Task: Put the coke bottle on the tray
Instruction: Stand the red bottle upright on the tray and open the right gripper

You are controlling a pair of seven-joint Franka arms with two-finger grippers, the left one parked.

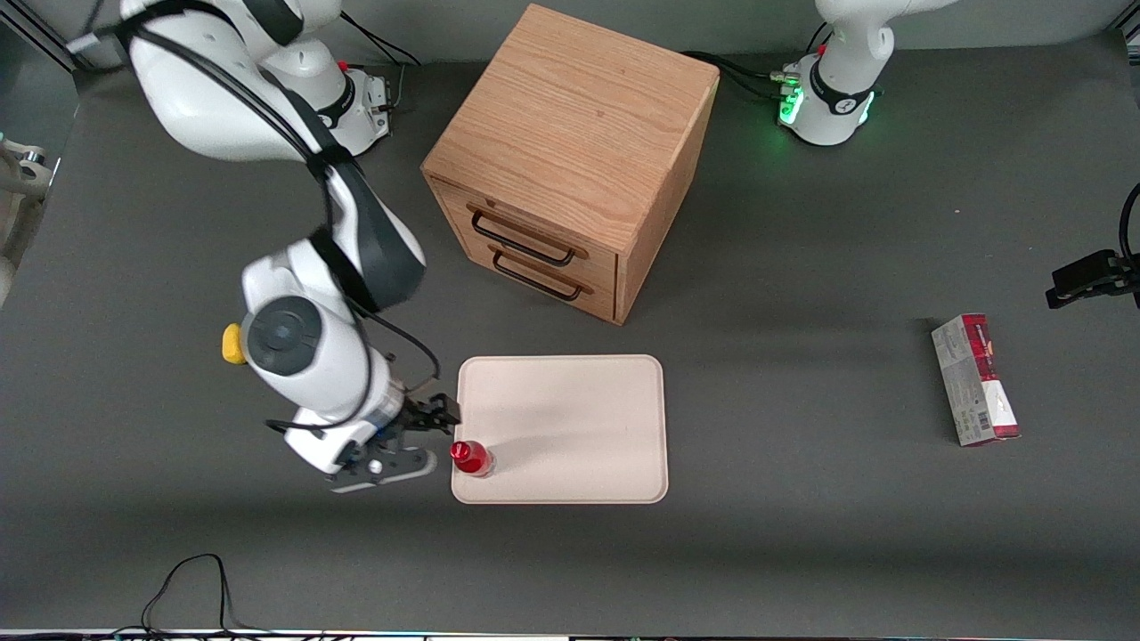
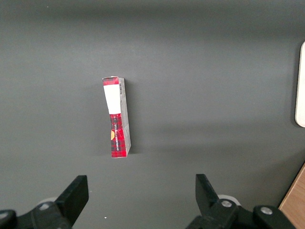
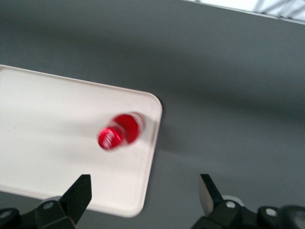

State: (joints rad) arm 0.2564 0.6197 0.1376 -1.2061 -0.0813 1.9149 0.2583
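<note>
Gripper [image 1: 426, 438] is hanging just beside the tray's [image 1: 570, 374] edge toward the working arm's end of the table, its fingers [image 3: 76, 193] standing apart and holding nothing. Next comes the coke bottle [image 1: 469, 458], standing upright inside the tray's rim near the corner closest to the front camera and to that gripper, probably because that was the nearest spot to set it down. The placement is looking complete. The wooden drawer cabinet [image 1: 570, 160] is sitting farther from the camera, with a red-and-grey carton [image 1: 975, 381] lying toward the parked arm's end.
</note>
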